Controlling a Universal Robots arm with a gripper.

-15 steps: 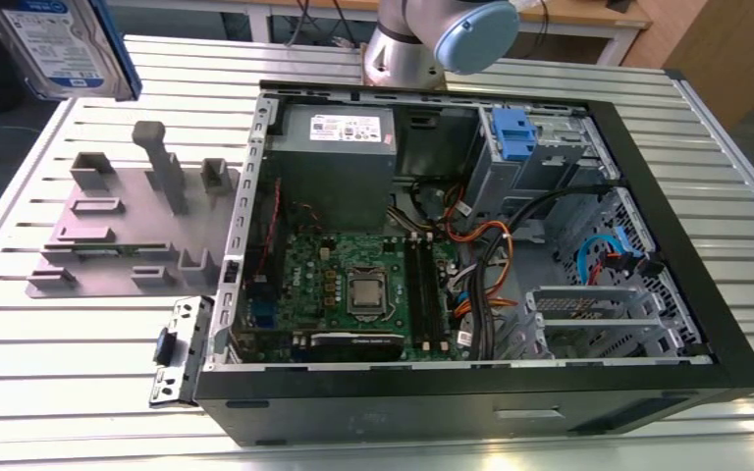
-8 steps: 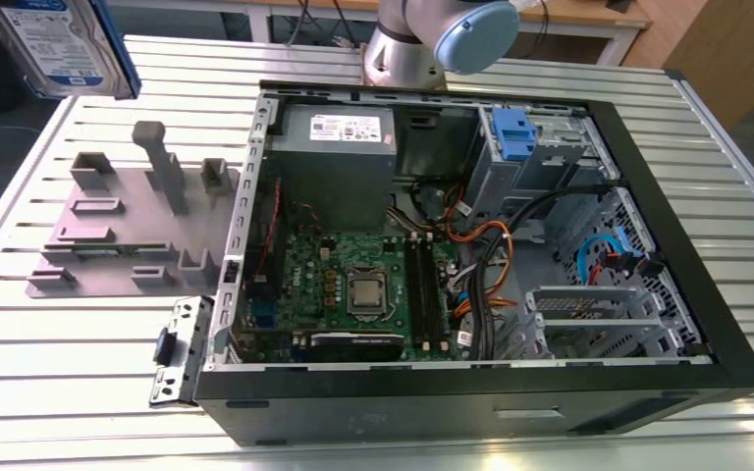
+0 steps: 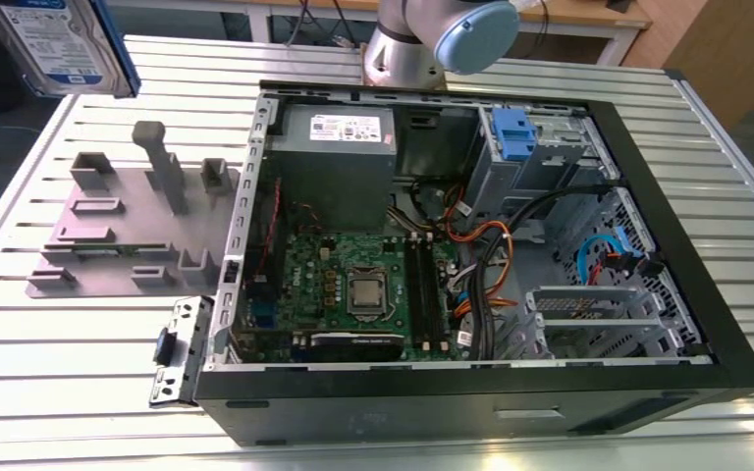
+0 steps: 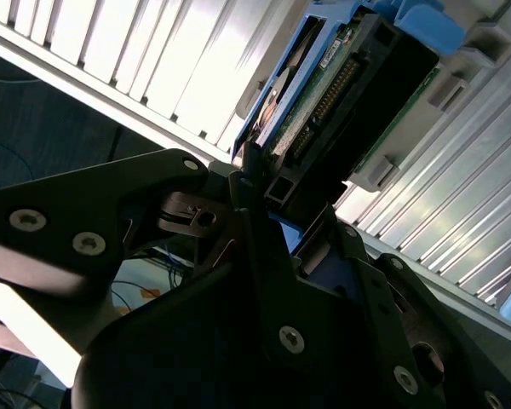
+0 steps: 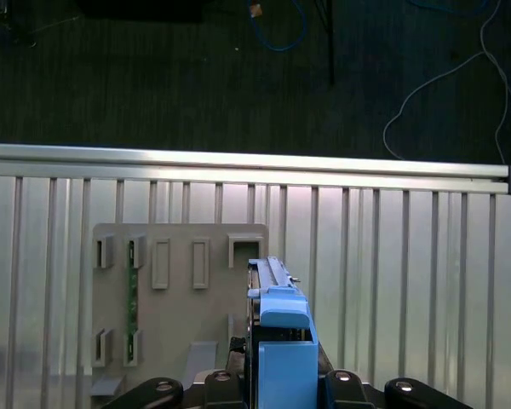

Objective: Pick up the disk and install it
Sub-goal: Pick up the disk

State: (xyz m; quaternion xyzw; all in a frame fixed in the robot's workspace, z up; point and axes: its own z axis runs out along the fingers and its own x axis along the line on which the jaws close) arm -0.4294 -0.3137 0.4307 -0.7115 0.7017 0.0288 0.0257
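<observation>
Step in hand, as judged: the pick-up is done and the carry is in hand, with installation not yet begun. The disk [image 3: 56,44] sits in the upper left corner of the exterior view, held upright in the air with its label facing the camera, well apart from the open computer case [image 3: 482,402]. In the second wrist view the black fingers [image 4: 254,247] are closed on the disk's edge, gripping it by its blue frame. The first wrist view looks straight down past the blue frame onto the grey stand [image 5: 179,290] and the slatted tabletop [image 5: 409,281]. This suggests the wrist points downward and the disk hangs on edge above the stand, clear of its posts. The arm [image 3: 430,44] rises at the top centre of the exterior view, behind the case. Judgement: installing will call for a firm grip kept square and careful alignment with the drive cage at the case's upper right, beside the blue bracket [image 3: 514,132], clear of the loose cables nearby.
</observation>
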